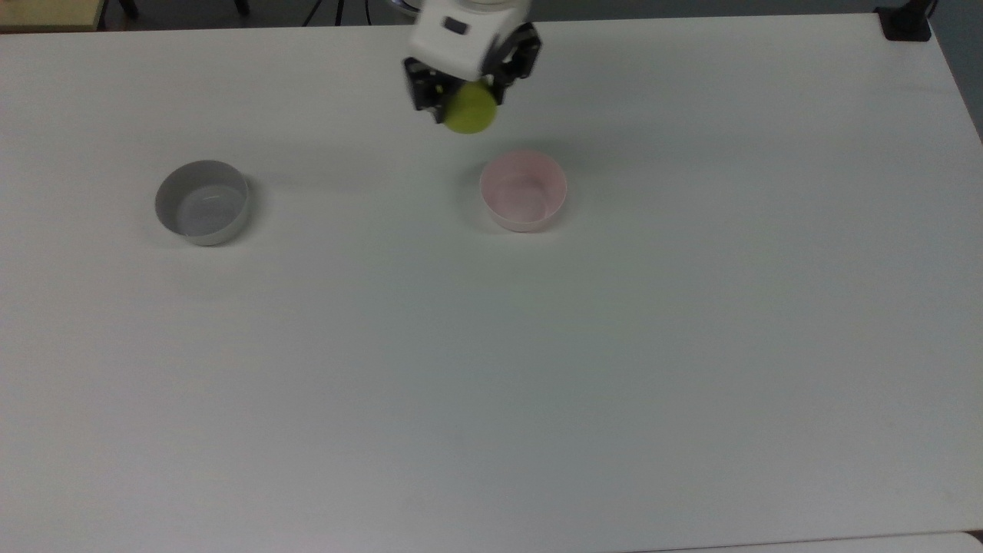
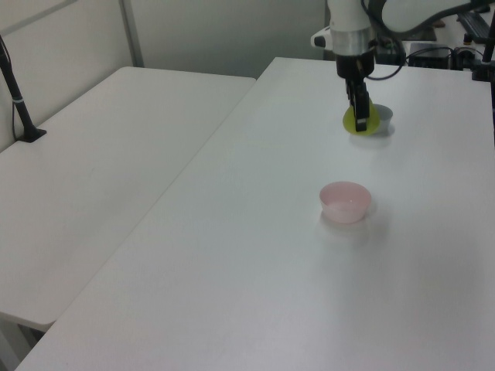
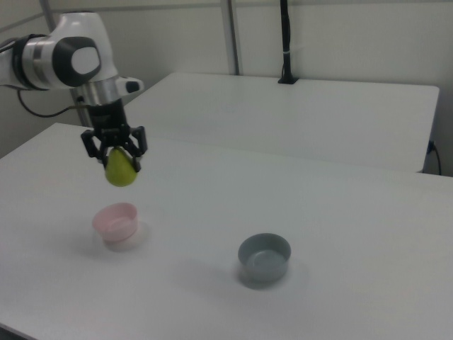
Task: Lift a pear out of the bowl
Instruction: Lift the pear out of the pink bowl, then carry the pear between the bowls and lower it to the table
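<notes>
The white bench point(image 1: 491, 384) was evenly lit. A second white table point(image 3: 304, 106) stood alongside it, carrying a black clamped pole point(image 3: 286, 42). Pale partition walls point(image 3: 340, 35) enclosed the area.

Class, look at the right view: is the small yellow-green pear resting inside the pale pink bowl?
No: the small yellow-green pear hangs in the gripper, above the empty pale pink bowl.
</notes>
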Robot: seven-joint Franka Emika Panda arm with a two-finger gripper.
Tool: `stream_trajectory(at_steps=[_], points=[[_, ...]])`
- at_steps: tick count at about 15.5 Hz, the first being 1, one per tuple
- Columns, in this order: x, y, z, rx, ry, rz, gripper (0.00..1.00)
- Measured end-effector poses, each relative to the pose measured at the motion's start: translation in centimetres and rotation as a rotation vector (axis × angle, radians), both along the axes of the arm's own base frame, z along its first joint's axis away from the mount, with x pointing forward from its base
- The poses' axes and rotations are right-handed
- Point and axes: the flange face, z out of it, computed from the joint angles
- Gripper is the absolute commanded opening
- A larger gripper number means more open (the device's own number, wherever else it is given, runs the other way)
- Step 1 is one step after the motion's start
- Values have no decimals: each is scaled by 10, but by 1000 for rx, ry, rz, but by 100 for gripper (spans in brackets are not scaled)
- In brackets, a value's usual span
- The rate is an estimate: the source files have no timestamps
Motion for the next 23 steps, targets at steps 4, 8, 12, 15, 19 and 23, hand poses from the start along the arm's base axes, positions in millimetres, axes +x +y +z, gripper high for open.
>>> stream_trajectory(at_steps=[4,8,12,15,19,23], points=[[3,-84,15,14,-24,-124,46],[-1,-152,15,15,-22,-213,47],[3,-163,1,11,-7,-217,47],[19,-149,-32,-3,3,-190,47],[42,-124,-99,-31,36,-147,48],[51,-117,-146,-49,53,-129,52]])
